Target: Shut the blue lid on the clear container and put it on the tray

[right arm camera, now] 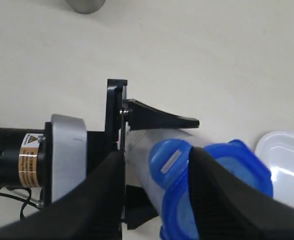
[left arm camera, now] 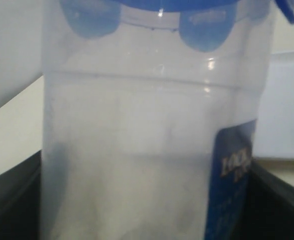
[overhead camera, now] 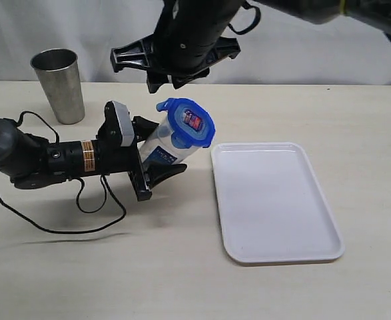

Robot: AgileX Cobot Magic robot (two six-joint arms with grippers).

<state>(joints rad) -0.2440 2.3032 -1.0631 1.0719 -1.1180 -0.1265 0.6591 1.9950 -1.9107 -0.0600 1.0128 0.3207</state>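
Exterior view: one white tray (overhead camera: pixel 275 200) lies flat on the worktop (overhead camera: pixel 195 287) with nothing in it. Just beside its long edge, on the left arm's side, one clear container (overhead camera: pixel 160 150) is held off the tray. It is tilted, with its top leaning toward the tray. The left claw (overhead camera: pixel 154 152) pinches it around the lower body. One blue lid (overhead camera: pixel 190 123) sits on the mouth, with one flap sticking up. The right claw (overhead camera: pixel 168 81) hangs just above that flap, farther back than the tray, its jaws spread and holding nothing. One steel cup (overhead camera: pixel 58 85) stands upright well apart from the tray, beyond the left arm. One black cable (overhead camera: pixel 82 223) loops on the worktop under that arm. Nothing lies between the container and the tray.

Left wrist view: the container's clear wall fills the picture, with the lid's rim and two blue flaps at its top and a blue label (left arm camera: pixel 234 185) on its side. The tray shows pale behind it. A dark finger presses on either side.

Right wrist view: two blurred dark fingers (right arm camera: pixel 101 200) stand wide apart either side of the raised flap. One tray corner is near the lid, and the cup's edge is far from it.
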